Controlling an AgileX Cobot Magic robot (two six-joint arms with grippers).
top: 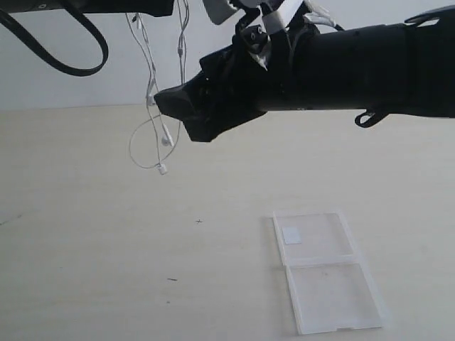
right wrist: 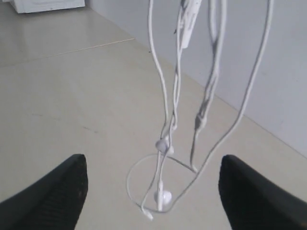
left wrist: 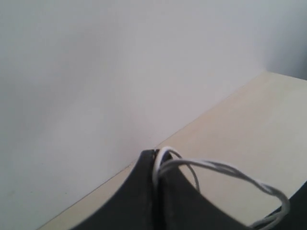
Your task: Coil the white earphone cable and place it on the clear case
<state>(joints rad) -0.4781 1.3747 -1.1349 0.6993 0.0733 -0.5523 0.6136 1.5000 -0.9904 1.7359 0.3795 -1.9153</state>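
The white earphone cable [top: 151, 71] hangs in several long loops from the top of the exterior view, with an earbud [top: 167, 139] and the plug [top: 163, 170] dangling above the table. My left gripper [left wrist: 156, 157] is shut on the cable [left wrist: 216, 166] high up; in the exterior view it is cut off by the top edge. My right gripper [right wrist: 153, 191] is open, its wide-apart jaws pointing at the hanging loops [right wrist: 153, 72] and earbuds [right wrist: 164, 197] without touching them. In the exterior view its tip [top: 178, 106] sits just right of the cable. The clear case [top: 330, 284] lies open flat at the front right, its white sticker [top: 291, 235] in the far half.
A black strap loop [top: 64, 60] hangs from the left arm at upper left. The pale wooden table [top: 85, 249] runs back to a white wall. The right arm's thick black body [top: 355, 64] spans the upper right. A white box [right wrist: 48, 5] stands far off.
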